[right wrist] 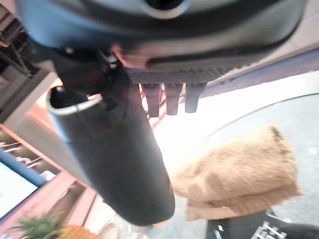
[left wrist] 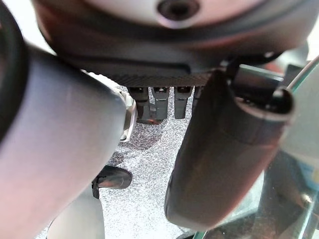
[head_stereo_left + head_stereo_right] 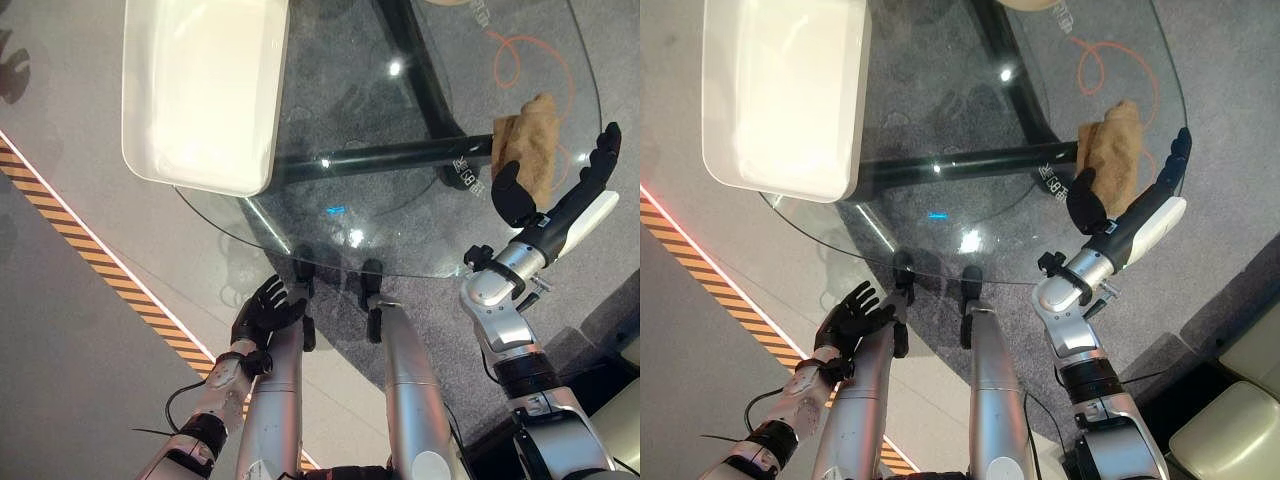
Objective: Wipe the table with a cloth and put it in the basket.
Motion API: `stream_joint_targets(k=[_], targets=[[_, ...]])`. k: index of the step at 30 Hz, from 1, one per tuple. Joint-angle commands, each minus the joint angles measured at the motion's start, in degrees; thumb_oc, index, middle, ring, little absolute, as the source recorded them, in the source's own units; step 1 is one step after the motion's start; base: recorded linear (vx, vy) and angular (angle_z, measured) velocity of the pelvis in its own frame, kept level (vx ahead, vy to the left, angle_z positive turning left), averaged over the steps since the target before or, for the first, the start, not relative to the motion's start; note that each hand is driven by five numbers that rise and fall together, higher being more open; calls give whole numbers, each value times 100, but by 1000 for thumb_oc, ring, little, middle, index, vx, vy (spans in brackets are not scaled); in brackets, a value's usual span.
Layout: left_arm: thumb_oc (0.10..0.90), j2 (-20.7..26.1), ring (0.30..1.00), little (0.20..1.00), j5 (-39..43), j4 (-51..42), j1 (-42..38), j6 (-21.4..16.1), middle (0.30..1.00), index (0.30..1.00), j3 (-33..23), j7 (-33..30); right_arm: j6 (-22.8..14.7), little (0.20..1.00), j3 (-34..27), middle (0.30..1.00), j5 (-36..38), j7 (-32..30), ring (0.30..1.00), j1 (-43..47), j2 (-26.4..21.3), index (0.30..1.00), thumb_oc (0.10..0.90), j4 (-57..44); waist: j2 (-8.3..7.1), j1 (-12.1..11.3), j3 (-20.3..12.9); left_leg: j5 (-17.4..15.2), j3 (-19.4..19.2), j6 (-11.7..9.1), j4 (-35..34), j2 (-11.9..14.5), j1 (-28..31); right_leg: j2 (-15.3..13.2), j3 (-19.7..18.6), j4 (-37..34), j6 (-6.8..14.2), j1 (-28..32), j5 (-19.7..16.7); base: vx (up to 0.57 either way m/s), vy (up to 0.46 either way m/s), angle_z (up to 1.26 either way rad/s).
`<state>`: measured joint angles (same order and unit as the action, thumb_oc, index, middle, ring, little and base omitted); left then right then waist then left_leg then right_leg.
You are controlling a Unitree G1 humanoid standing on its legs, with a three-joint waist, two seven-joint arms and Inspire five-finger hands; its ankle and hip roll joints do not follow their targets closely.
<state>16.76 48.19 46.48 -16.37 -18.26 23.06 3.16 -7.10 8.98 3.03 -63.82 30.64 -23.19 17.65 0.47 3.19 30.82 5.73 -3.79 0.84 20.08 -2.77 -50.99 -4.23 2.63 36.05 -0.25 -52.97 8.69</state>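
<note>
**Right hand raised over a tan cloth on a glass table**

A round glass table (image 3: 400, 255) is seen from above, with a dark frame showing through it. The right hand (image 3: 560, 190) is lifted above the table's right side, its fingers (image 3: 603, 152) straight and spread apart from the thumb, holding nothing. Just past the palm, between the thumb and the fingers as seen from overhead, lies a crumpled tan cloth (image 3: 530, 140) on the glass. Whether the hand touches the cloth cannot be told; in the right wrist view the cloth's near end meets the thumb's outline with no gap between them.

Well away from that hand, across the table to its left, a white rectangular basket (image 3: 205, 150) sits on the glass, partly overhanging the edge.

The left hand (image 3: 265, 310) hangs low beside the near edge of the table, below the glass, fingers loosely spread and holding nothing. Beneath it is grey floor (image 3: 60, 350) crossed by a diagonal orange-and-black striped line (image 3: 110, 270).
</note>
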Motion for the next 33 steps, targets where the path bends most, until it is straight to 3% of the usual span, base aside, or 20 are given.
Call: stream_joint_targets(k=[1, 5, 15, 23, 33], targets=[[800, -600, 900, 900, -3, -163, 245, 96, 900, 900, 490, 38, -217, 900, -421, 900, 421, -496, 900, 111, -826, 900, 800, -366, 304, 54, -103, -1058, -42, 246, 1257, -249, -339, 341, 21, -886, 22, -129, -980, 0, 0, 0], [800, -519, 900, 900, 116, -352, 216, 58, 900, 900, 541, 98, -369, 900, -394, 900, 982, -139, 900, 358, -899, 900, 800, -54, 354, 23, -103, -1076, -34, 234, 1324, -259, -473, 339, 24, -839, 17, -268, -986, 0, 0, 0], [800, -438, 900, 900, 272, -665, 187, 23, 900, 900, 690, 19, 0, 900, -155, 900, 1455, 380, 900, 602, -970, 900, 800, 600, 416, -32, -103, -1057, -5, 229, 1389, -294, -694, 363, 44, -720, 4, -514, -1022, 0, 0, 0], [800, -257, 900, 900, 375, -918, 149, 152, 900, 900, 764, -51, 587, 900, 221, 900, 2013, 1568, 900, 981, -1344, 900, 800, 1363, 448, -136, -103, -1063, 37, 204, 1447, -309, -827, 316, 103, -608, 23, -662, -1023, 0, 0, 0], [800, -150, 900, 900, 469, -1023, 204, 156, 900, 900, 848, -85, 677, 900, 371, 900, 1862, 1552, 900, 1281, -1628, 900, 800, 1555, 449, -197, -103, -1111, 64, 211, 1501, -307, -922, 280, 141, -505, 47, -775, -997, 0, 0, 0]])
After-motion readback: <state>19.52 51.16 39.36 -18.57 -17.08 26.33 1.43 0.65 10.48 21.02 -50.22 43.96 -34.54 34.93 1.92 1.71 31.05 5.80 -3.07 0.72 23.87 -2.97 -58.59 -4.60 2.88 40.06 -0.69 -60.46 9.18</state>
